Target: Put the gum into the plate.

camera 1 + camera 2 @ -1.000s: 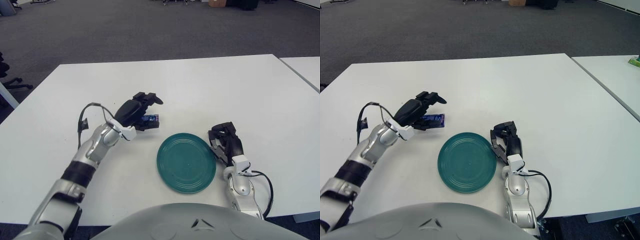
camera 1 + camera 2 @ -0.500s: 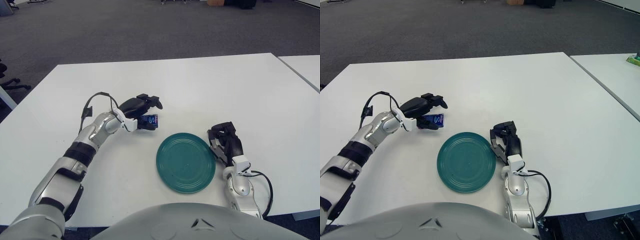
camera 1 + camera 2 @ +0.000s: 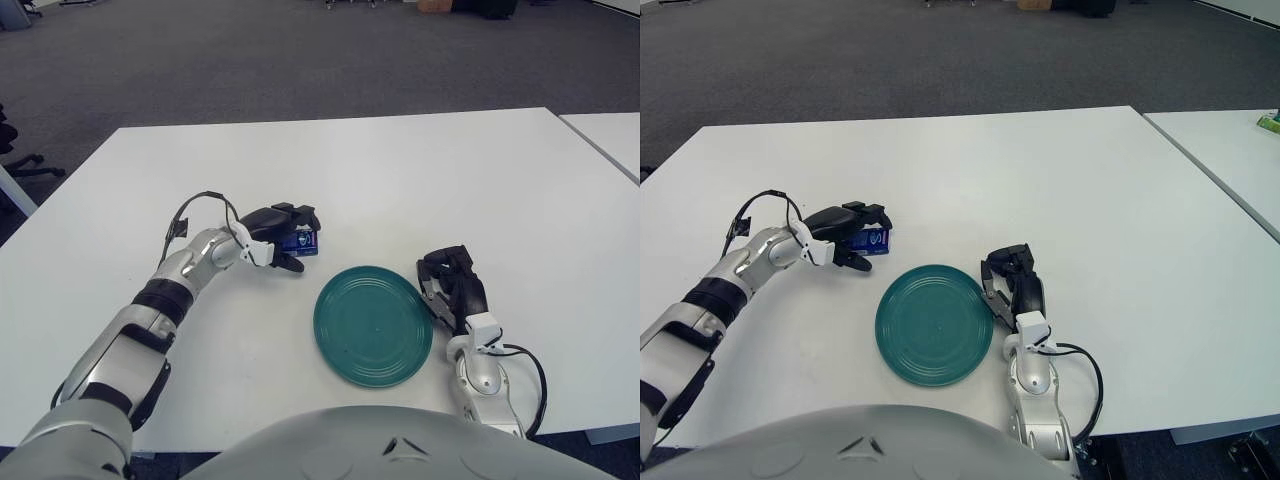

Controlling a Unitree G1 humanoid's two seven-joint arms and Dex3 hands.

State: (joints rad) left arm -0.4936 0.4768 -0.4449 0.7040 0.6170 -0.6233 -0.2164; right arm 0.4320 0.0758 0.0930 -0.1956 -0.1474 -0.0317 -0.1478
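Nearest the robot, the right hand [image 3: 455, 285] shows just to the right of the green plate [image 3: 372, 325], its dark fingers curled in on themselves with nothing between them; whether it touches the table cannot be told. The plate sits flat on the white table [image 3: 420, 170], close to the near edge, and its surface holds nothing. Beyond the plate and to its left, the left hand [image 3: 280, 232] is low at the table surface, arm extended from the left side with a black cable looped above the forearm. Its fingers [image 3: 865, 213] are spread open around the gum [image 3: 300, 240], a small blue pack with light printing on the face turned toward the plate; one finger passes over the top of the pack and another [image 3: 287, 264] reaches along below it. The pack is at or just above the tabletop; contact with the table cannot be confirmed. The gum is near the plate's far-left rim but apart from it, outside the plate. Farther back, the table runs on bare to its far edge, with grey carpet floor [image 3: 250, 60] behind it and a second white table [image 3: 1230, 150] at the right.
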